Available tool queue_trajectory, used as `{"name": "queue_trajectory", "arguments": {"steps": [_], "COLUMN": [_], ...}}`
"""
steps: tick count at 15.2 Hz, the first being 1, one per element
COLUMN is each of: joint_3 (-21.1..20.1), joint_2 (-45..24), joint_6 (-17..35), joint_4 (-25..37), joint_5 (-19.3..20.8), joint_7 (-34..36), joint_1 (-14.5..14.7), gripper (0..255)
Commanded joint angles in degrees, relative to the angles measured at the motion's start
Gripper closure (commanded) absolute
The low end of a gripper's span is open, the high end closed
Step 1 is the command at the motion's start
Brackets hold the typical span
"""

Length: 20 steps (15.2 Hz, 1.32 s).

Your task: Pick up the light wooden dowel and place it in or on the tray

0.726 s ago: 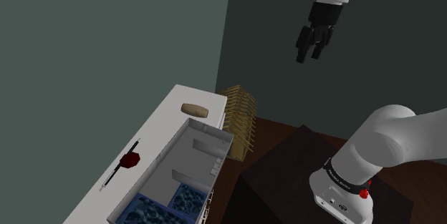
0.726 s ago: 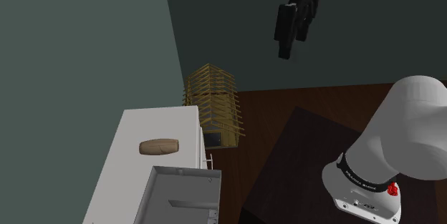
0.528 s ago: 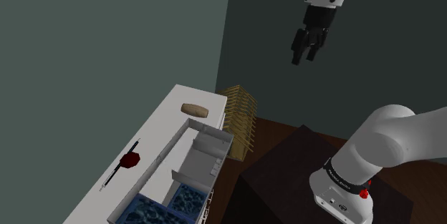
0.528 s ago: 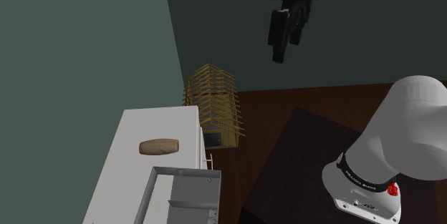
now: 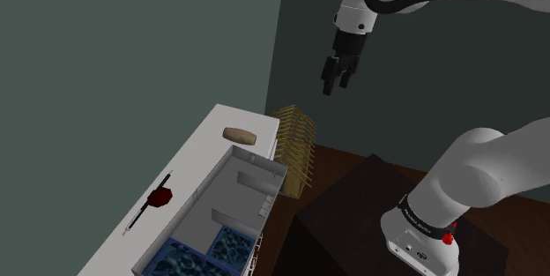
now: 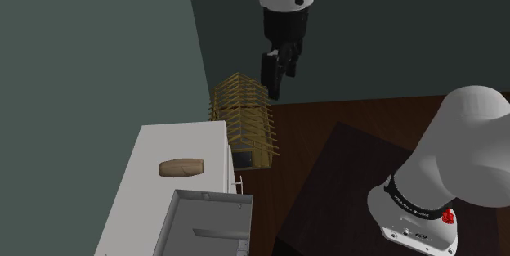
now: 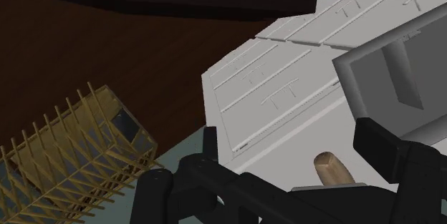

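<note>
Hovering high with our gripper (image 5: 334,85) spread and empty, we judge the dowel (image 5: 239,134), lying on the counter (image 5: 176,164) just beyond the tray's (image 5: 261,161) far end, light, stiff, roll-prone, best pinched mid-length.

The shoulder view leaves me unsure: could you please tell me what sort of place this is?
Probably a household room: a white drawer unit against grey-green walls, a dark wooden floor, and a slatted wooden rack beside it.
</note>
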State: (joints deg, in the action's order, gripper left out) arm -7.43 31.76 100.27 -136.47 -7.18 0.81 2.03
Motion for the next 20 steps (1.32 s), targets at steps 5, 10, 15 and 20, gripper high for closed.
{"name": "queue_trajectory", "arguments": {"steps": [5, 10, 15, 20], "joint_3": [-2.2, -4.2, -6.1, -7.6], "joint_2": [-10.9, -20.7, -30.8, -41.0], "joint_6": [10.3, 17.6, 23.6, 28.1], "joint_4": [1.6, 4.9, 9.7, 16.1], "joint_5": [-0.6, -0.2, 1.1, 3.6], "joint_7": [-2.8, -4.5, -5.6, -6.1], "joint_1": [1.9, 3.3, 4.8, 6.6], "gripper": [0, 0, 0, 0]}}
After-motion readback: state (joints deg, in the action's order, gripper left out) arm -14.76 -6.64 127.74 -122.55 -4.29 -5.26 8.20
